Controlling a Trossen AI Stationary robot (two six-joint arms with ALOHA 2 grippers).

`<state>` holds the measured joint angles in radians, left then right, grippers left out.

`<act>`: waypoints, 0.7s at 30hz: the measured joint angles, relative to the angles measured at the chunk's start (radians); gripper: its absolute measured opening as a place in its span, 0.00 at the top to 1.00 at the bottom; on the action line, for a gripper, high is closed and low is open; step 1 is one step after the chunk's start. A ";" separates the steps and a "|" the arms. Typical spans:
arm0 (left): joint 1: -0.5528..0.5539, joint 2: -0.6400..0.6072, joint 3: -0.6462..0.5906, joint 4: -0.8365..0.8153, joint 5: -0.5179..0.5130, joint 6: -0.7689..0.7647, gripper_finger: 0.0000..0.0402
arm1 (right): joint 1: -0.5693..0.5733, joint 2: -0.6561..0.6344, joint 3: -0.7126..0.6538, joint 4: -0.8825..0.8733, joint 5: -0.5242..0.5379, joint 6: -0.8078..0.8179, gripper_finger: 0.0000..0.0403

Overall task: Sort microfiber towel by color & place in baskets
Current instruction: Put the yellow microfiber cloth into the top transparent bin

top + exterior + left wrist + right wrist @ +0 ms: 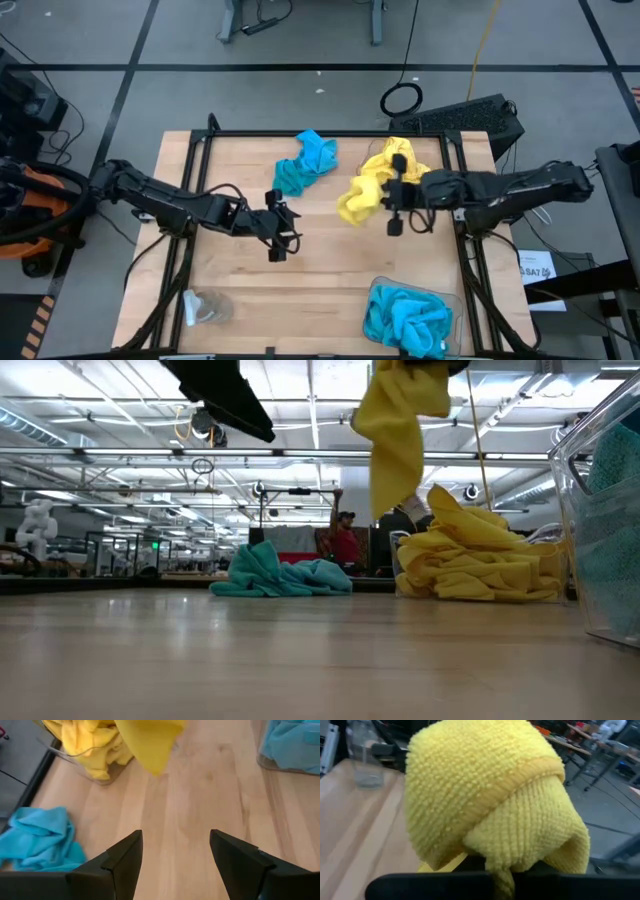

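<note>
Hanging towel [358, 196]: bright yellow, plain, with a nubbly looped weave.
Towel heap in far bin [408, 155]: the same yellow, unmarked.
Loose towels [305, 162]: turquoise blue, plain.
Towels in near bin [408, 318]: turquoise blue.
Near bin [452, 300]: clear, see-through plastic.
Left hand [277, 240]: black.
Right hand [397, 193]: black.
Tabletop [300, 290]: pale blond wood with fine grain lines, edged by a black frame.
Small round object [205, 306]: clear, glassy.
Floor [300, 90]: grey with dark seams.
</note>
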<state>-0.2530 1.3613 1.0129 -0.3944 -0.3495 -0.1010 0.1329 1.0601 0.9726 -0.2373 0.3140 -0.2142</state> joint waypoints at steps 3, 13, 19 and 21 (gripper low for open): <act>-0.010 0.000 -0.055 0.073 0.000 -0.024 0.41 | 0.000 -0.064 0.000 -0.072 0.047 0.013 1.00; -0.025 0.000 -0.184 0.271 0.000 -0.071 0.41 | -0.001 -0.267 0.000 -0.332 0.251 0.076 1.00; -0.025 0.000 -0.223 0.341 0.000 -0.078 0.41 | -0.002 -0.358 0.000 -0.525 0.412 0.148 1.00; -0.025 0.000 -0.224 0.344 0.001 -0.078 0.41 | -0.005 -0.375 0.000 -0.588 0.448 0.186 1.00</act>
<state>-0.2775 1.3613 0.7887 -0.0501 -0.3489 -0.1787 0.1277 0.6854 0.9726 -0.8256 0.7621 -0.0280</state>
